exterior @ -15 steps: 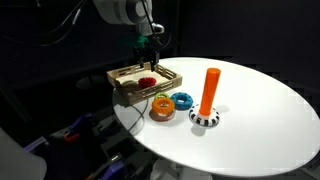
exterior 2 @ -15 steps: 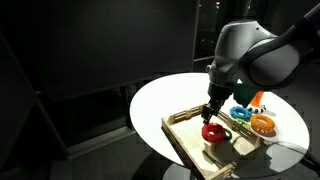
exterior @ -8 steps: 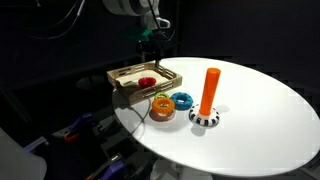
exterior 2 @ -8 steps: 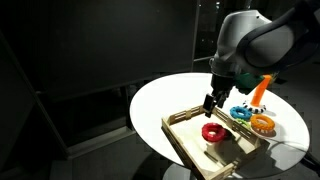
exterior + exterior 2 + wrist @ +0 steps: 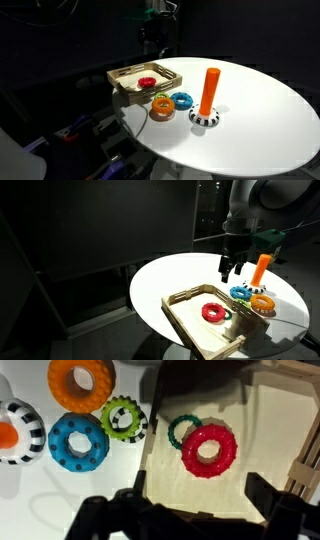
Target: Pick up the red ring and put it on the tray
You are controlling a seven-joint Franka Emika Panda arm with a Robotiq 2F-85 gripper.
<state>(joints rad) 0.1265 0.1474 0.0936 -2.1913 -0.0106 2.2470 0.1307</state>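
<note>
The red ring [image 5: 208, 451] lies flat inside the light wooden tray [image 5: 270, 420], and it shows in both exterior views [image 5: 148, 81] [image 5: 213, 311]. A thin dark green ring [image 5: 181, 429] lies against it in the tray. My gripper [image 5: 198, 488] is open and empty, raised well above the tray, seen in both exterior views [image 5: 152, 42] [image 5: 236, 268]. The tray [image 5: 124, 73] [image 5: 186, 320] sits at the edge of the round white table.
On the table [image 5: 250, 110] beside the tray lie an orange ring [image 5: 81, 382], a blue ring [image 5: 79, 443] and a green toothed ring [image 5: 125, 418]. An orange peg on a black-and-white base [image 5: 208, 95] stands next to them. The surroundings are dark.
My gripper has risen at a slant from the tray, open and empty. The red ring stays lying in the tray.
</note>
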